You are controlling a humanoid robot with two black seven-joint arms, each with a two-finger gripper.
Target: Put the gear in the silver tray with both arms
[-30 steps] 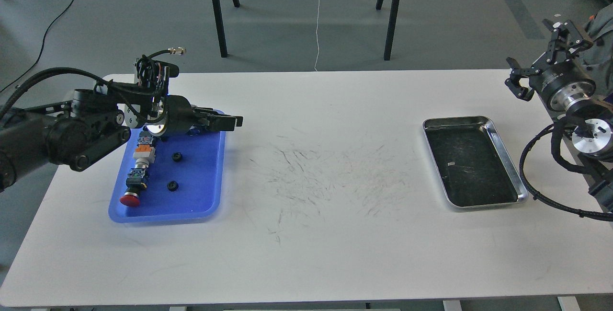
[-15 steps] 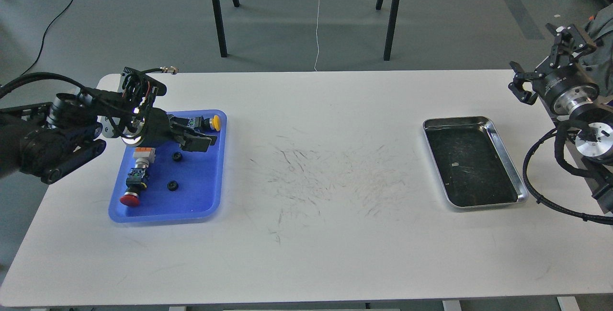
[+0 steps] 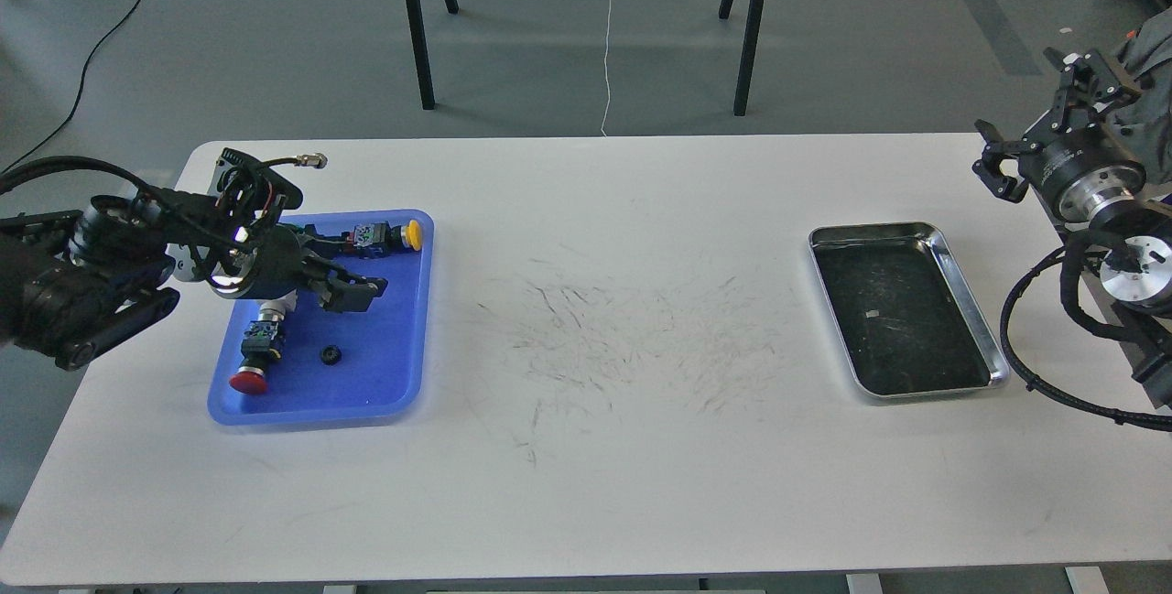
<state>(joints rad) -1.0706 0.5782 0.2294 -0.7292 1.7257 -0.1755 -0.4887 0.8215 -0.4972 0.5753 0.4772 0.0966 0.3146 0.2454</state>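
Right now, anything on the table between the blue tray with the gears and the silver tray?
Nothing visible. The white table between the blue plastic tray and the shiny rectangular silver tray shows only scuff marks. The one small black gear in view lies in the blue tray, near the left gripper; the right gripper is raised beyond the silver tray.

My left gripper (image 3: 352,290) hangs low over the blue tray (image 3: 394,374), fingers wide open, near a black gear (image 3: 330,355) and two push-buttons, one red (image 3: 249,382), one yellow (image 3: 414,233). My right gripper (image 3: 1030,141) is raised off the table's (image 3: 586,484) far right corner, fingers spread. The silver tray (image 3: 961,287) holds no gear.
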